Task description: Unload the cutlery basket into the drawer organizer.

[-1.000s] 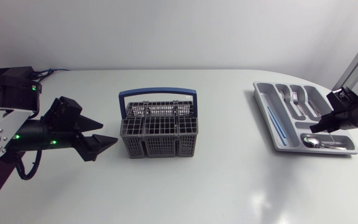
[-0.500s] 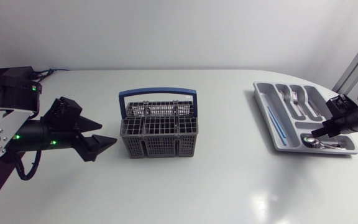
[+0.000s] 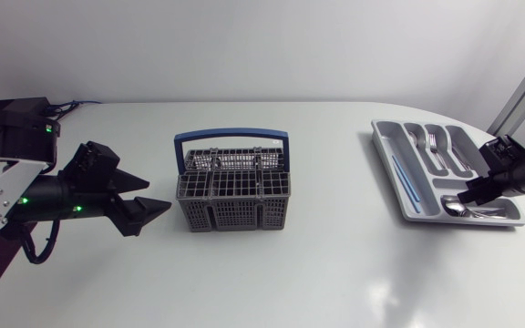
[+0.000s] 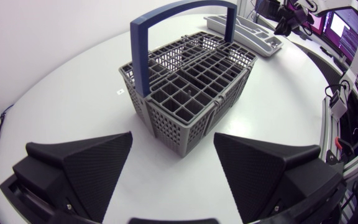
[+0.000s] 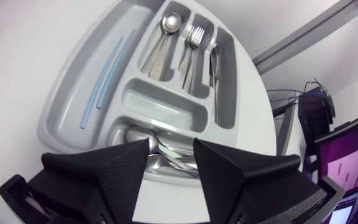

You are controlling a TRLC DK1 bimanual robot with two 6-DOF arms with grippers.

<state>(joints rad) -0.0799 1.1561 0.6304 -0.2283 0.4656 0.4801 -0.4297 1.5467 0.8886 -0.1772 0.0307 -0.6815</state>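
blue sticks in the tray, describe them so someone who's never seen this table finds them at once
On the white table, find the grey drawer organizer, right of the cutlery basket. In its long outer compartment on the basket's side lie thin blue sticks. Everything else in it is silver cutlery; only these are blue.

Head view: fixed high over my table (image 3: 290, 273), looking down, distant.
Left wrist view: low behind my left gripper (image 4: 173, 135), facing the cutlery basket (image 4: 191, 93) nearby, drawer organizer (image 4: 260, 42) far beyond.
Right wrist view: close over that organizer.
Head view shares both.
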